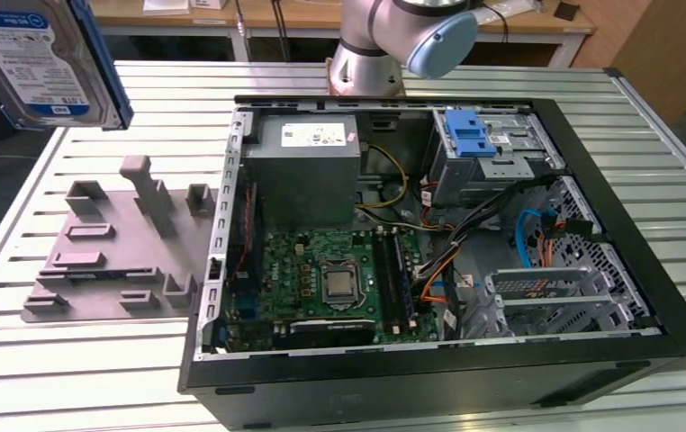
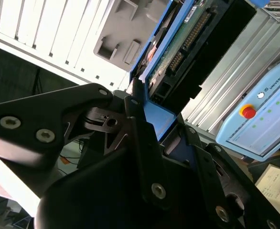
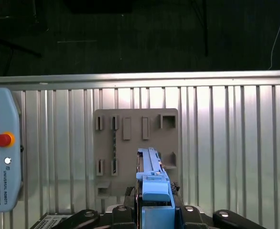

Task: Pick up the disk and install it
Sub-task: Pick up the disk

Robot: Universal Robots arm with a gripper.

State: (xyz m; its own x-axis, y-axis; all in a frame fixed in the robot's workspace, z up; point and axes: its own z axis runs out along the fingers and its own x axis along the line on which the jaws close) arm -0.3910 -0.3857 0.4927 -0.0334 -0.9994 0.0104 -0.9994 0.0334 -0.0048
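Clenched on the disk, my gripper [image 3: 154, 202] grasps it by the blue rail along one end, a black finger [image 2: 136, 119] pressed on each side. In both wrist views the disk [image 3: 151, 169] stands edge-on out of my jaws, and the second wrist view shows its green circuit board [image 2: 180, 45].

In the exterior view the disk [image 1: 37, 58] hangs high at the exterior view's left, label facing the camera, off the table [image 1: 79, 360] and apart from everything on it. Under it lies the grey holder [image 1: 103, 243], a thin memory stick in one pair of its slots. A pendant [image 3: 1, 148] with a red button rests on the slats near the holder.

Toward the exterior view's right sits the open case [image 1: 439, 382], with a grey power supply [image 1: 304, 157] at its far side, a motherboard [image 1: 319, 279] nearer, and a drive cage [image 1: 482, 144] with a blue part in the far right corner. My arm's base [image 1: 374, 54] stands beyond the case.
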